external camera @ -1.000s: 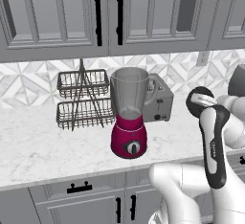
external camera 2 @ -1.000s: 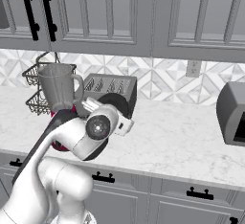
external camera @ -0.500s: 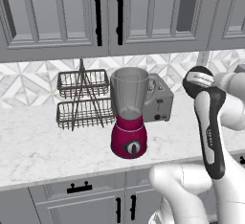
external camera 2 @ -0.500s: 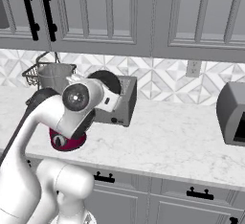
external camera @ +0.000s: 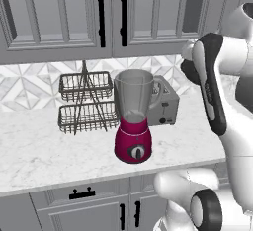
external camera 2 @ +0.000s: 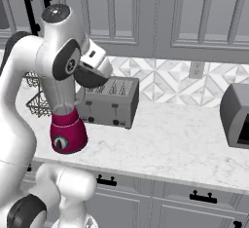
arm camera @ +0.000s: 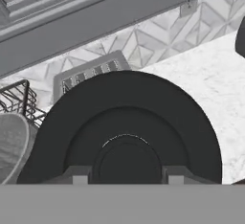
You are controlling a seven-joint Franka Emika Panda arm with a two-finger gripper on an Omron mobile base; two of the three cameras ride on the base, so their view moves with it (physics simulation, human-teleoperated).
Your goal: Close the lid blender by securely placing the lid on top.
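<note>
Black and round, the lid (arm camera: 125, 132) sat large in the hand view, its raised centre just above the two finger tips (arm camera: 80, 174), which stood on either side of that centre knob. The gripper (arm camera: 125, 176) seemed to be closed on the lid, though the contact itself was hard to make out at the bottom of that view. In the right base view the lid (external camera 2: 90, 77) hung as a dark disc under the white hand, up in the air above the toaster (external camera 2: 108, 101) and to the right of the blender's jar. In the left base view the lid (external camera: 189, 72) showed partly behind the arm, well to the right of the jar's mouth and a little higher than it.

The blender (external camera: 133, 119) stood on the marble counter (external camera: 39, 148), magenta base with its dial facing forward, clear grey jar upright and its mouth uncovered. A two-tier wire rack (external camera: 86, 101) stood just to its left, near the tiled wall. The silver toaster stood behind and to the right of the blender. From the hand camera the jar's rim (arm camera: 14, 144) lay at the lower left, beside the lid's edge, with the rack behind it.
</note>
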